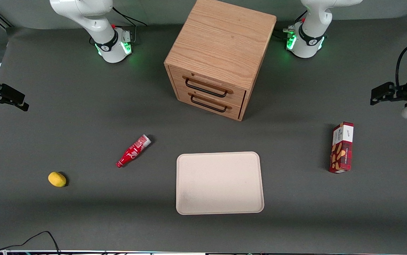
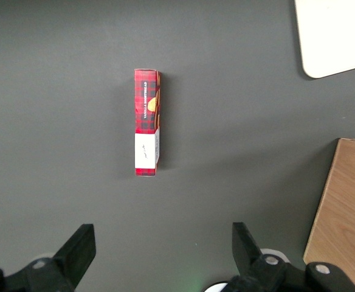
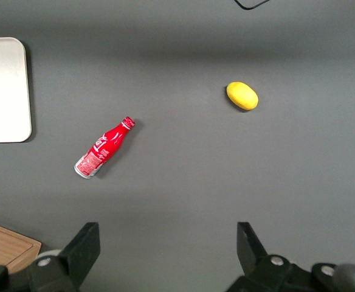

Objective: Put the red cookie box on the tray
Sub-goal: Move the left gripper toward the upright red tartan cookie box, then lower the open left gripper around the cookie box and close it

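**Cookie box alone on the mat, tray bare, gripper spread high above**

The red cookie box (image 1: 342, 147) stands on its long narrow edge on the grey table (image 1: 83, 117), toward the working arm's end, its length running from 12 to 6 o'clock in the front view, white panel at the 12 o'clock end. Open mat surrounds it on every side. The tray (image 1: 219, 183) lies flat at about the box's 8 o'clock, well apart from it, with an unbroken strip of mat between the two; nothing rests on the tray.

The wooden cabinet (image 1: 221, 53) sits at the tray's 12 o'clock, farther from the front camera, both drawers shut. A small red bottle (image 1: 133, 151) lies on its side at the tray's 10 o'clock, and a yellow lemon-like fruit (image 1: 57, 179) lies toward the parked arm's end.

The left arm's gripper (image 1: 380, 95) hangs at the box's 1 o'clock, clear of it and touching nothing. In the left wrist view the fingers (image 2: 80, 246) are spread wide, holding nothing, with the box (image 2: 147, 122) seen between and past them.

Most of the working arm is cut off by the front view's edge. The box's print is too small to read.
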`<state>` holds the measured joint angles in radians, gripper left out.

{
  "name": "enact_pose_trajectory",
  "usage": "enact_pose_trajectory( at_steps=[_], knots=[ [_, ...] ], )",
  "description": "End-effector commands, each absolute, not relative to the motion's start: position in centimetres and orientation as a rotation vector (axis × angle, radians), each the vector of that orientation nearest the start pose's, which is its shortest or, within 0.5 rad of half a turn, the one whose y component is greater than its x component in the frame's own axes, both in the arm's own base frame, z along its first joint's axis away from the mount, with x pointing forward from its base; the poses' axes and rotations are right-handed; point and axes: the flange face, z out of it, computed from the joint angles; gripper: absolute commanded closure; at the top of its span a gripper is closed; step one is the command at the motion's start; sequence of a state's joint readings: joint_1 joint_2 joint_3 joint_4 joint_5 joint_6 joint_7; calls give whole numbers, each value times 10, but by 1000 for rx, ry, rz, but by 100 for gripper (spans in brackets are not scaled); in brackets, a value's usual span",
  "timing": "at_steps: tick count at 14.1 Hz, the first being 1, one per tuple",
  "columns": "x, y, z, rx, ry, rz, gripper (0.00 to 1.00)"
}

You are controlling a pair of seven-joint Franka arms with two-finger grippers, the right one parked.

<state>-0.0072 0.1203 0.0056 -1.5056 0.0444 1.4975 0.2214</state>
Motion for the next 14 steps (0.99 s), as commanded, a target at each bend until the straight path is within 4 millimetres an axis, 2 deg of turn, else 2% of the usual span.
enact_pose_trajectory(
  at_steps=[1,3,5,6,9,10,12,14],
  knots=[
    [601,4,534,-3026,400,236,0],
    [606,13,485,-3015,523,175,0],
    [607,13,449,-3019,535,164,0],
    [609,21,430,-3022,532,167,0],
    [600,30,375,-3028,527,154,0],
    [595,43,360,-3034,499,129,0],
    [590,50,324,-3029,548,88,0],
    [589,60,301,-3034,531,64,0]
  ],
)
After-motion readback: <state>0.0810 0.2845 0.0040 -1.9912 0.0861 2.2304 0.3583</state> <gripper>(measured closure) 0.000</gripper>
